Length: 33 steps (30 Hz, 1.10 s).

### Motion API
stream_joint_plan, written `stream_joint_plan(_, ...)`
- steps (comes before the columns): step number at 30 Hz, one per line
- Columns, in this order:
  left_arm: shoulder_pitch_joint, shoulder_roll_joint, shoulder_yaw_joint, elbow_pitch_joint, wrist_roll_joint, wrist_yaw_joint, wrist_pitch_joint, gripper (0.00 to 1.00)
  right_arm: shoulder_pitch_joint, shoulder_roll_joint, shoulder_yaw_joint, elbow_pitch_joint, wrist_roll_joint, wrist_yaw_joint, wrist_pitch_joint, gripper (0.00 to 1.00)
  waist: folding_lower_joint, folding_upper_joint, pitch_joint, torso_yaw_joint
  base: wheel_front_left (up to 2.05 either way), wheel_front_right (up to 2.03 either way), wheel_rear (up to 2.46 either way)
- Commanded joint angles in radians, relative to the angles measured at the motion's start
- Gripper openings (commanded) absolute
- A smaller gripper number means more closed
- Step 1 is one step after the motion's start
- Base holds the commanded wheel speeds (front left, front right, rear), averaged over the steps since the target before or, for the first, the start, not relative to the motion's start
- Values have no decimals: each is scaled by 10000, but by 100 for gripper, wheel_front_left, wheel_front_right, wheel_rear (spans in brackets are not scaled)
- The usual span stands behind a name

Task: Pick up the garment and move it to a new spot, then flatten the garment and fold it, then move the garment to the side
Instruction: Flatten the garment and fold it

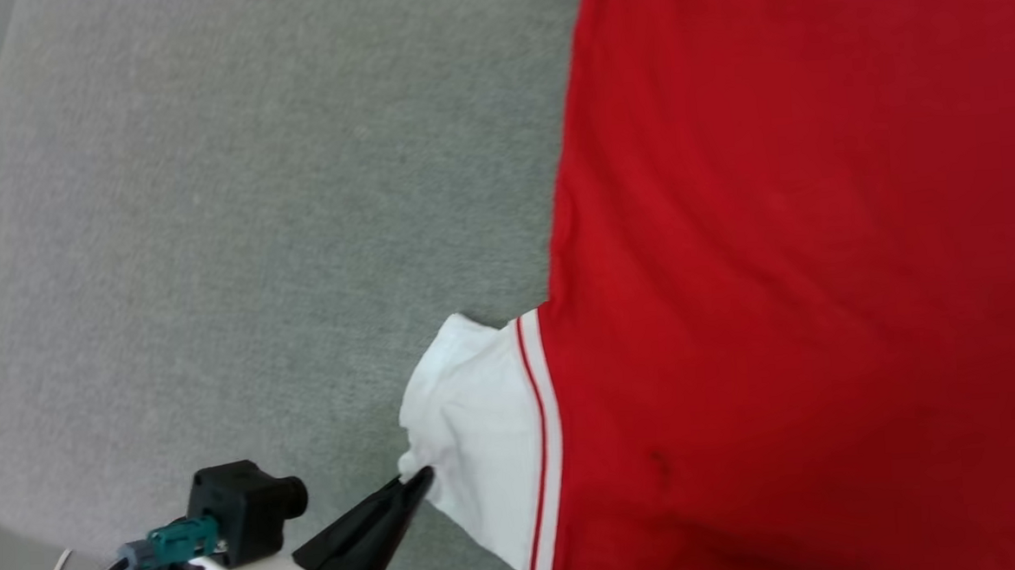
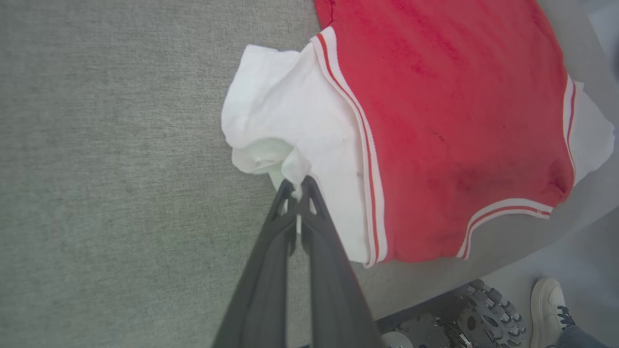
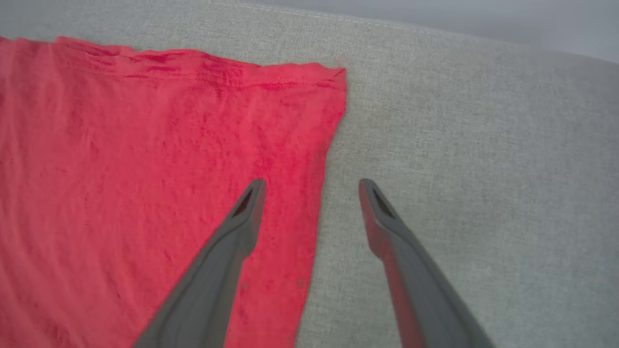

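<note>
The garment [image 1: 802, 269] lies spread on the grey surface, its plain red side up, filling the right of the head view. Its white sleeve [image 1: 471, 426] with red-white stripe trim sticks out to the left. My left gripper [image 1: 418, 481] is shut on the bunched edge of that sleeve, and the left wrist view shows the white cloth [image 2: 290, 125] pinched between the dark fingertips of the left gripper [image 2: 297, 186]. In the right wrist view my right gripper [image 3: 312, 186] stands open above the garment's side edge [image 3: 193, 159], one finger over red cloth, the other over grey fabric.
The grey fabric surface [image 1: 235, 230] stretches wide to the left of the garment. Its edge [image 2: 488, 263] runs close below the shirt's collar side in the left wrist view. Beyond it are the robot's base [image 2: 464, 319] and a person's white shoe [image 2: 549, 307].
</note>
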<state>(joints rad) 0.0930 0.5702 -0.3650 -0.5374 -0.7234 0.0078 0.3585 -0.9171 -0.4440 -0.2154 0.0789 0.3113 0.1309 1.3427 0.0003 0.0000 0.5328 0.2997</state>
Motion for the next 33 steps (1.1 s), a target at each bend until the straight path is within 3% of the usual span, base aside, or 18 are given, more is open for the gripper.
stream_joint_plan(1, -246, -125, -103, -49, 78, -83, -63, 0, -409, -144, -61, 239, -338, -4, 91, 100, -3, 0, 867, 881, 0, 0, 0)
stream_joint_plan(10, -695, -444, -426, 180, 136, -344, -255, 0, -1461, -316, -558, 1080, -1602, -4, 475, 100, -3, 0, 1438, 1534, 0, 0, 0)
stream_joint_plan(17, -826, -538, -499, 514, 178, -455, -445, 0, -882, 14, -775, 1370, -1917, -4, 819, 100, -3, 0, 1562, 1691, 0, 0, 0)
stream_joint_plan(18, -836, -536, -508, 547, 181, -465, -456, 0, -759, 54, -803, 1376, -1917, -4, 903, 77, -3, 0, 1564, 1695, 0, 0, 0)
stream_joint_plan(19, -858, -544, -515, 582, 187, -474, -478, 0, -663, 47, -813, 1356, -1907, -4, 958, 16, -3, 0, 1566, 1697, 0, 0, 0)
stream_joint_plan(20, -864, -552, -514, 608, 192, -480, -482, 0, -598, 31, -814, 1323, -1876, -4, 993, 0, -3, 0, 1561, 1695, 0, 0, 0)
stream_joint_plan(33, -811, -387, -323, 921, 324, -321, -624, 0, 235, 132, -1060, 1298, -1613, -4, 406, 0, -3, 0, 601, 975, 0, 0, 0)
